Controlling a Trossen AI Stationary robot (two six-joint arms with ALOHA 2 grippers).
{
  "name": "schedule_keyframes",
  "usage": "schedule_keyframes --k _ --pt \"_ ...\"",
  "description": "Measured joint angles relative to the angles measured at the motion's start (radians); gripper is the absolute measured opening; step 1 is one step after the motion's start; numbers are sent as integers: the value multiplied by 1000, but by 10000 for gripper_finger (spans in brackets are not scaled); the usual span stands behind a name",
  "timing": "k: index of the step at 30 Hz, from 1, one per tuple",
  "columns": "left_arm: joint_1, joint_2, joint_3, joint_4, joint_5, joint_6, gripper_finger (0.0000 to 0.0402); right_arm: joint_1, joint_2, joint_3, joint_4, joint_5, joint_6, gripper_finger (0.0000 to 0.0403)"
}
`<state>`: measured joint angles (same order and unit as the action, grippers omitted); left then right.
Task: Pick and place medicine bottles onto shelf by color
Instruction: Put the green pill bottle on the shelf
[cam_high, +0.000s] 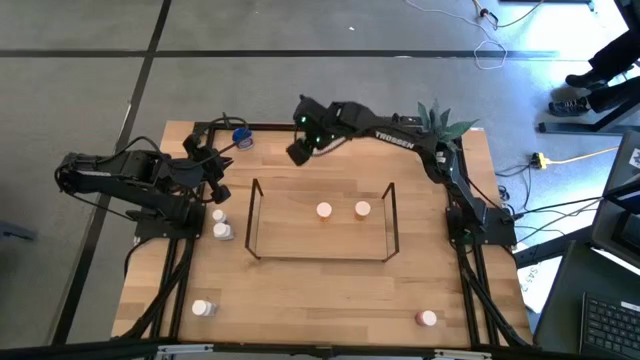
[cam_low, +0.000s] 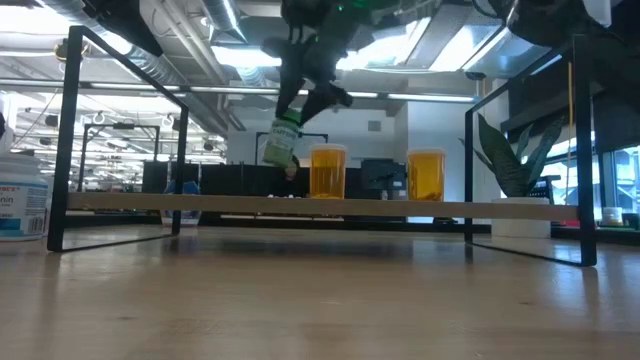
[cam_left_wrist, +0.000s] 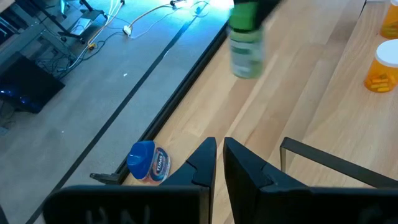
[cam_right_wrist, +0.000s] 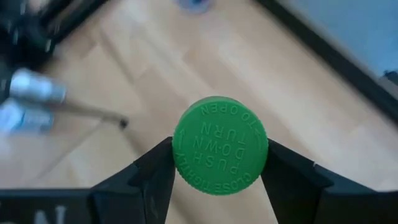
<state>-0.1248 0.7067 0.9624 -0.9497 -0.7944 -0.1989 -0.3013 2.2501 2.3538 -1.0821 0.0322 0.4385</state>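
Observation:
My right gripper (cam_high: 298, 152) hangs above the table's far side, beyond the shelf's (cam_high: 254, 222) far left corner, shut on a green-capped medicine bottle (cam_low: 282, 142). Two orange bottles (cam_high: 324, 210) (cam_high: 362, 209) stand upright on the shelf board (cam_low: 300, 205). A blue-capped bottle (cam_left_wrist: 148, 163) stands upright near the table's far left corner. My left gripper (cam_left_wrist: 220, 163) waits shut and empty at the left, above two white-capped bottles (cam_high: 219, 223). My right gripper pinches the bottle's green cap (cam_right_wrist: 221, 146) by its round side between the two fingers (cam_right_wrist: 155, 171). The fingers come from above, slanting down. The bottle hangs below them, slightly tilted, lifted clear of the table and above the level of the shelf board.
Another white-capped bottle (cam_high: 203, 308) stands near the front left, a pink-capped one (cam_high: 427, 318) near the front right. A potted plant (cam_high: 440, 122) sits at the far right corner. A black frame (cam_high: 270, 127) edges the table. The shelf has upright wire ends (cam_low: 70, 140).

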Motion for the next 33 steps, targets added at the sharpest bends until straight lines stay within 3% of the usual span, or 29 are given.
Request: schedule_keyframes --k 15,24,33 --pt "0 0 0 0 -8 41 25 172 -7 -1 -1 -8 -23 213" --pt "0 0 0 -4 166 171 25 204 -7 -6 22 -7 59 213" --pt "0 0 0 -9 179 245 25 212 -7 -103 59 -56 80 213"
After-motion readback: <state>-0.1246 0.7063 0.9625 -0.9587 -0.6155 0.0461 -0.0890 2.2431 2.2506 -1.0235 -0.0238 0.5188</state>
